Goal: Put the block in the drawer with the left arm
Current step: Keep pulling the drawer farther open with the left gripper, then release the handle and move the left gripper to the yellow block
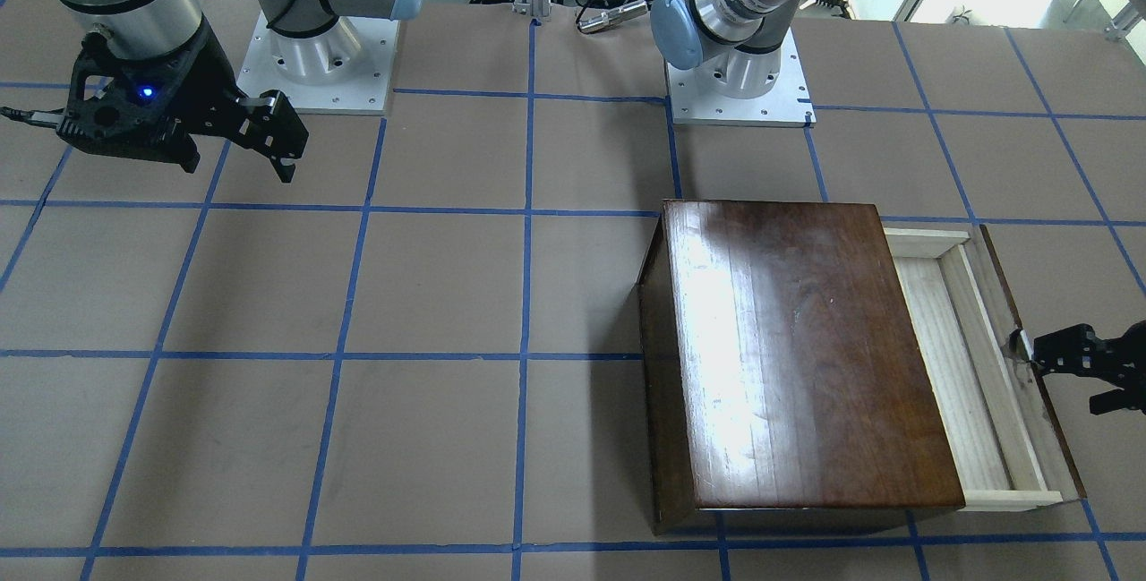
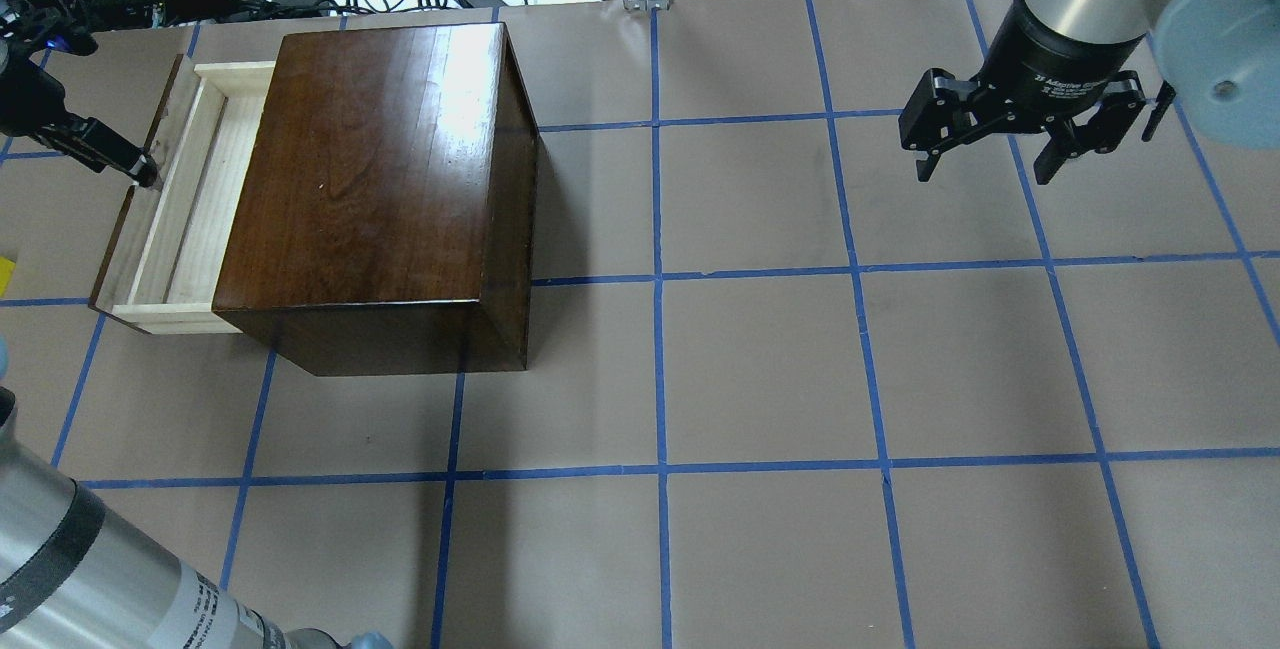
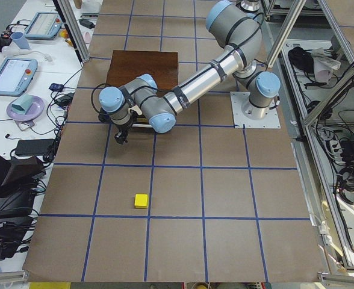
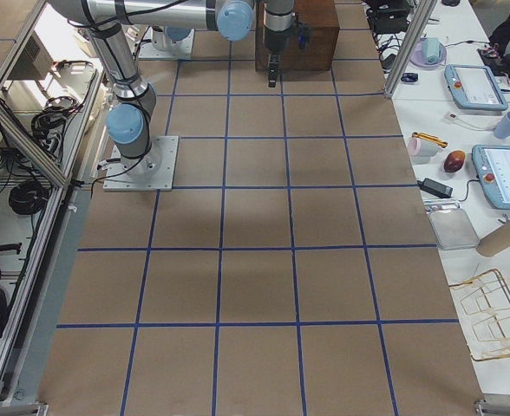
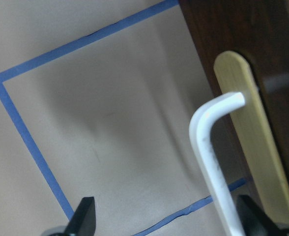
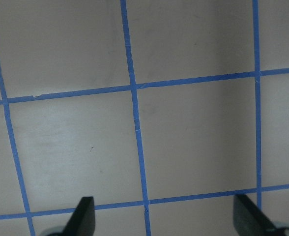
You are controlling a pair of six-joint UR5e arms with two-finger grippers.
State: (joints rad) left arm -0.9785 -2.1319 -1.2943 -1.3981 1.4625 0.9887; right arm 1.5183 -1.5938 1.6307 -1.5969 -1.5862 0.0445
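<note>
Left gripper [image 5: 166,221] is seen spread wide around the handle [image 5: 204,147] of the drawer [image 2: 190,199], seemingly unclamped. It should be pulled straight outward before the block [image 3: 141,200] is fetched.

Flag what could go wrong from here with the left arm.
1. Drawer is only partly out; the slot beside the box is narrow, so a dropped block may catch the rim.
2. Handle sits inside the open left gripper, near one finger; backing off could snag it and shift the drawer.
</note>
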